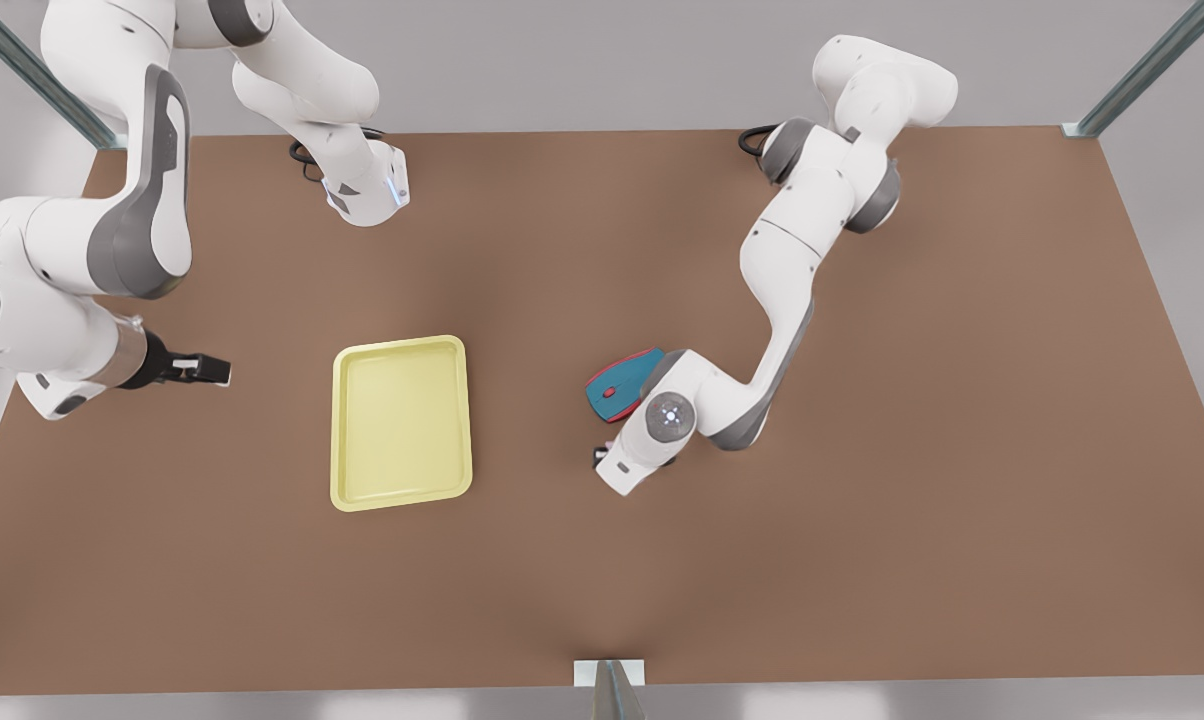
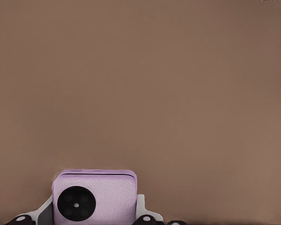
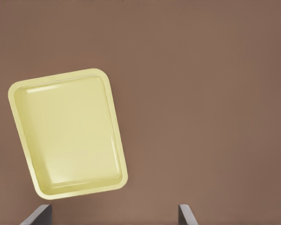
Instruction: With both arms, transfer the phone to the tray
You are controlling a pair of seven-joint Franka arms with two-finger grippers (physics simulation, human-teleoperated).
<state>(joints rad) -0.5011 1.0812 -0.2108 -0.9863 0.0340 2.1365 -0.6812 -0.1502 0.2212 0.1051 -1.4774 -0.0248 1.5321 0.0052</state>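
Right now my left pincer [image 2: 91,220] grips the phone [image 2: 94,197] beside the mouse [image 1: 622,385]. My right pincer [image 1: 207,370] waits open near the tray [image 1: 400,422], apart on the desk [image 1: 962,450].

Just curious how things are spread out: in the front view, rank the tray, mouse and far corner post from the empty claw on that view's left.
From the right gripper, open:
1. Tray, right beside it.
2. Mouse, mid-table, by the left gripper.
3. Corner post, the front view's top right.
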